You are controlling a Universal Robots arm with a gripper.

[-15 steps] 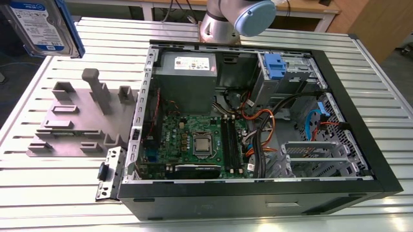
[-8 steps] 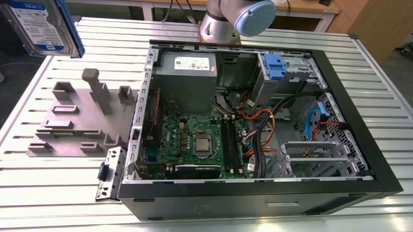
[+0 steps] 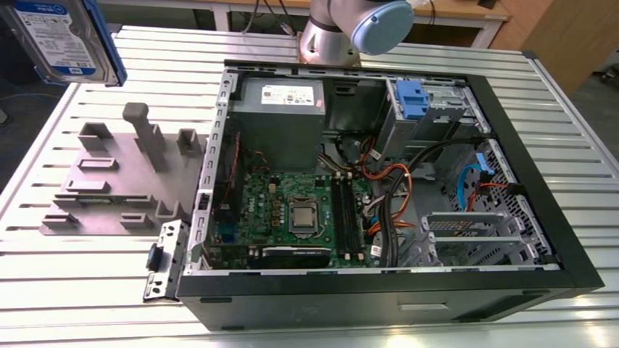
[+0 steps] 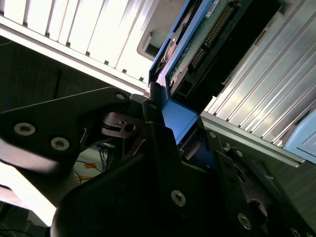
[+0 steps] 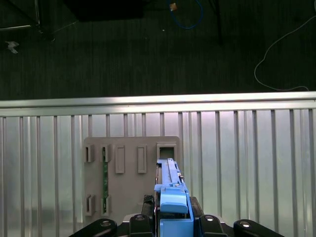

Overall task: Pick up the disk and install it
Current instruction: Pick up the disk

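The flat silver disk (image 3: 66,36), framed by a blue plastic carrier, is held aloft at the upper left of the exterior view, clamped edge-on in the black tool (image 5: 174,218); carrying is judged in hand; the open black computer case (image 3: 387,296) is not yet reached.

I see a slatted metal table (image 3: 87,290) carrying an open computer case (image 3: 387,301). The case fills the table's middle and reaches close to its edge on the exterior view's right. Inside lie a green circuit board (image 3: 290,210), a grey power box (image 3: 280,109), a blue bracket (image 3: 411,98) and orange wires (image 3: 392,177).

Between the case and the table's edge on the exterior view's left sits a grey slotted holder (image 3: 106,188). A small metal bracket (image 3: 162,261) lies just beside the case's near corner. In the first wrist view I make out dark floor (image 5: 148,49) beyond the table's edge.
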